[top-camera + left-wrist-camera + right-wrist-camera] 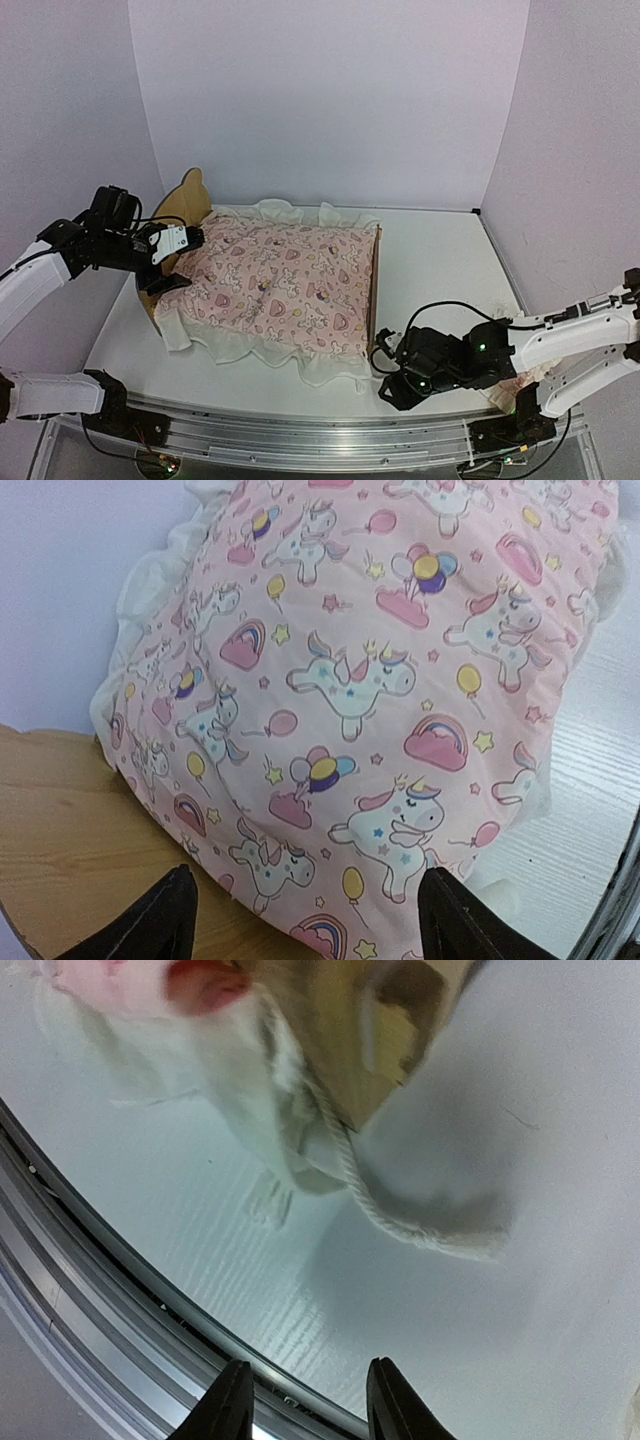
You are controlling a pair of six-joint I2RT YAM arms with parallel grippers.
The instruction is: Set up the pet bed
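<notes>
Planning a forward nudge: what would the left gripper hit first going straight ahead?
Probably the pink unicorn cover, which fills the view ahead of the left gripper; the wooden headboard sits off to one side. Depth is unclear.

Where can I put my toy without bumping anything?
The bare patch of table right of the pet bed, up to the back wall. Crowded: the left gripper at the headboard, the right gripper at the bed's near right corner, and the cover's ruffle in front.

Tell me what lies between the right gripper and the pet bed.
Bare table, then the cream ruffle at the pet bed, in the right wrist view.
</notes>
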